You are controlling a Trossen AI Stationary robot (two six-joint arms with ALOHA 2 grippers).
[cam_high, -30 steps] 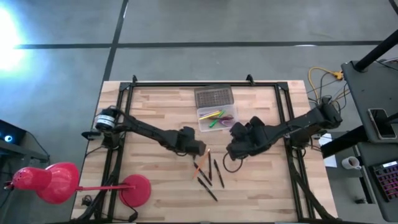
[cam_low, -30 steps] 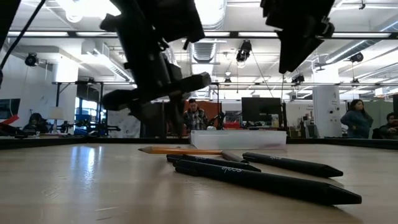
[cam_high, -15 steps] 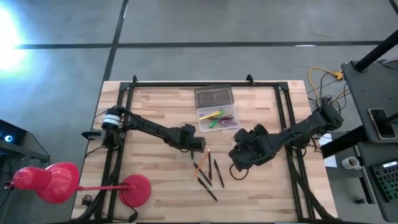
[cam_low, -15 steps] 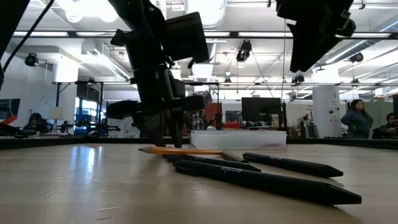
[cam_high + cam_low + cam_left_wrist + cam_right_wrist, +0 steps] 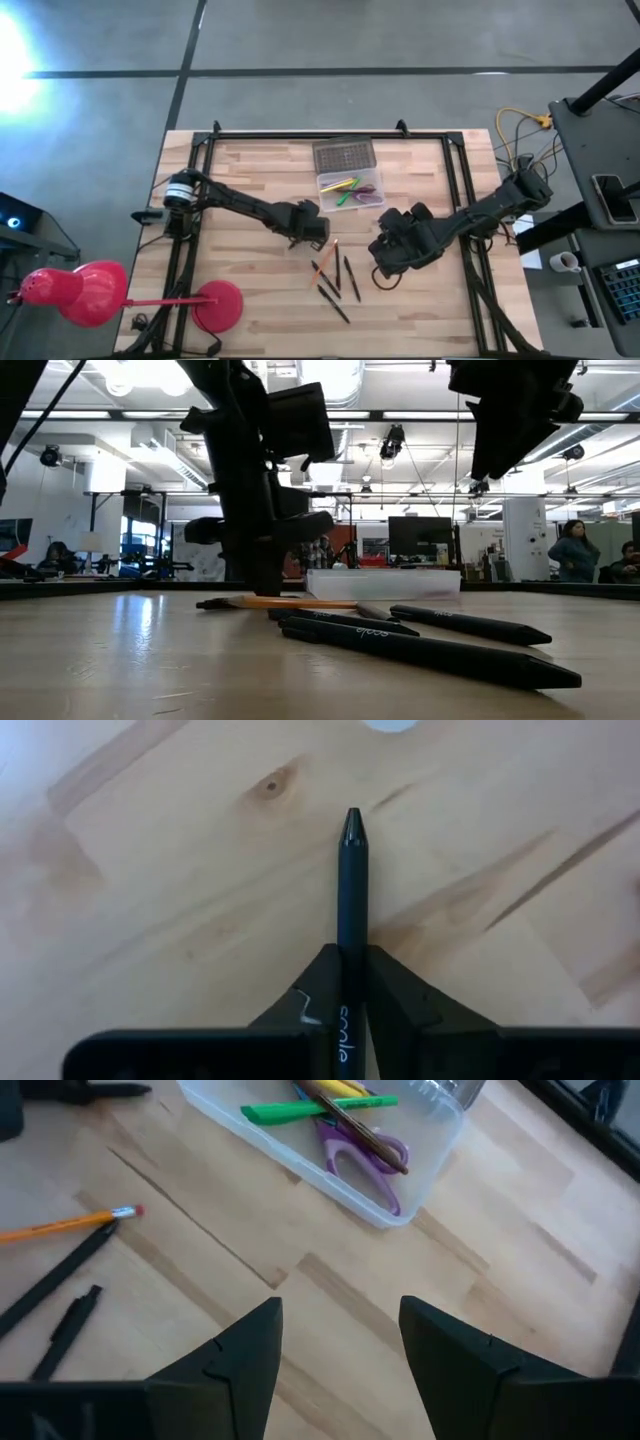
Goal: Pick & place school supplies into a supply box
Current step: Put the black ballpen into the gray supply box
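— Down at the wooden slatted table, near its middle, what has the left gripper got?

— Its fingers are clenched on a thin dark pen, which pokes out ahead of them over the bare boards. From the level camera the gripper reaches right down to the tabletop, beside the yellow pencil with a pink eraser.

— And the right gripper?

— Released, jaws spread apart, hanging above the table just to the right of the loose dark pens. Nothing sits between its fingers.

— Where is the small clear plastic supply box?

— Toward the far edge, at the centre, with its grey ribbed lid folded open behind it. Inside lie a green marker, some yellow pens and purple-handled scissors. The remaining pens and the pencil lie on the table nearer the front, well apart from the box.
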